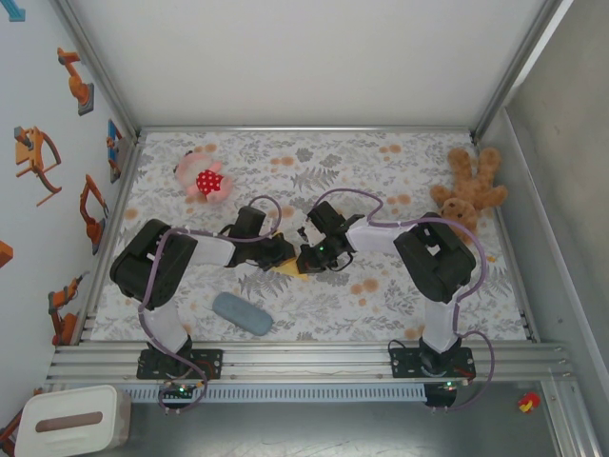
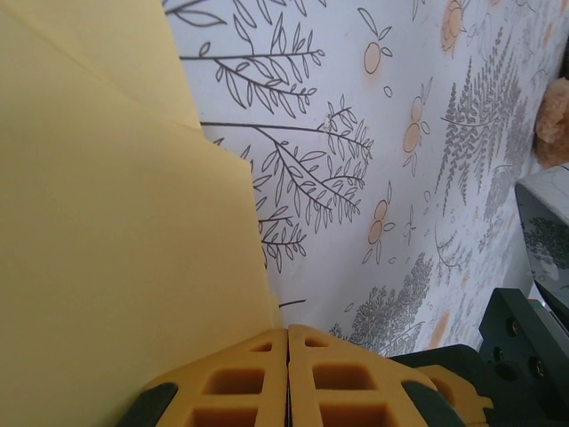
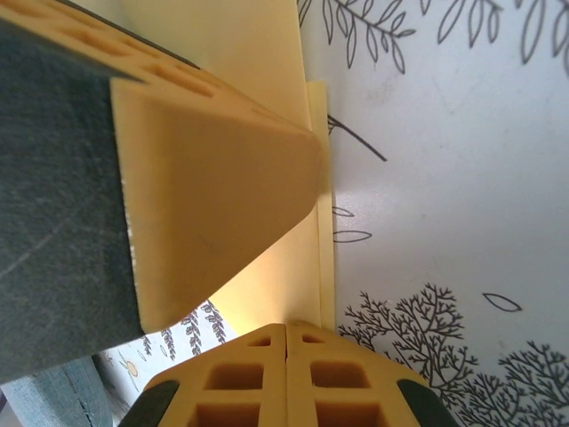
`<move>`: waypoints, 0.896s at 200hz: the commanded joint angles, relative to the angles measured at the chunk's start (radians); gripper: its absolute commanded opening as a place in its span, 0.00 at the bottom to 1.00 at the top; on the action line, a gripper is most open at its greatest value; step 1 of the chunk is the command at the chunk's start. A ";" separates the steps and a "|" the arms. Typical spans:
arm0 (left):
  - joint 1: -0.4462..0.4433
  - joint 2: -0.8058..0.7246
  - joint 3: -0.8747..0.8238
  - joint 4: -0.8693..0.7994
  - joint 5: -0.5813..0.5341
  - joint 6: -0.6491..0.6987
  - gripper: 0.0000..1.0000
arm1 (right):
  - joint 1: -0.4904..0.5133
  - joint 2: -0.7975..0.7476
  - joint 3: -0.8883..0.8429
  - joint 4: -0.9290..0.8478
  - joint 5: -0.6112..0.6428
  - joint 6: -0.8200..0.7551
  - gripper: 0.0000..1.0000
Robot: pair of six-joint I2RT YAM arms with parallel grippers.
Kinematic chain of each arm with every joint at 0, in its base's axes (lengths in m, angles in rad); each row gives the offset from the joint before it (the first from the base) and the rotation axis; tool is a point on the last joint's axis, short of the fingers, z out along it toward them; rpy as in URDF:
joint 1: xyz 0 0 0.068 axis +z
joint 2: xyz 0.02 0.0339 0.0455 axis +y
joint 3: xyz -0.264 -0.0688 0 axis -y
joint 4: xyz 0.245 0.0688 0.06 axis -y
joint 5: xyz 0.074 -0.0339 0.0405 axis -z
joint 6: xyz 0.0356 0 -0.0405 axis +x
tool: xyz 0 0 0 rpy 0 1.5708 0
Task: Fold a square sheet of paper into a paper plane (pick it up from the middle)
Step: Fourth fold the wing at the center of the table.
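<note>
Closest to the left wrist camera, the left tool (image 2: 287, 333) has its yellow fingers (image 2: 240, 382) pressed together with no gap showing. The square sheet of paper (image 2: 116, 222) lies flat on the desk (image 2: 427, 231) to their left, in overlapping folded layers, and its edge runs down to the left finger. Whether any paper is caught between the fingers cannot be told.

Seen from the right wrist, the right tool (image 3: 286, 327) is likewise pressed together. A narrow strip of the paper (image 3: 325, 240) reaches its tips, and one finger of the left tool (image 3: 213, 196) lies over the sheet just beyond.

From above, both tools meet at the middle of the floral desk (image 1: 381, 305), the left tool (image 1: 279, 255) and right tool (image 1: 306, 259) just beside each other, with a small yellow corner of paper (image 1: 285, 269) showing beneath them. A grey-blue pad (image 1: 242, 313) lies near left, a brown teddy bear (image 1: 468, 188) far right and a pink toy (image 1: 203, 178) far left.
</note>
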 commanded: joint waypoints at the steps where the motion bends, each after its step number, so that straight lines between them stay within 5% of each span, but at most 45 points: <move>1: 0.049 0.040 -0.027 -0.002 -0.060 0.054 0.08 | -0.011 0.076 -0.064 -0.159 0.160 -0.003 0.00; 179: 0.415 0.072 0.084 -0.178 -0.091 0.233 0.07 | -0.015 0.063 -0.086 -0.197 0.226 -0.013 0.00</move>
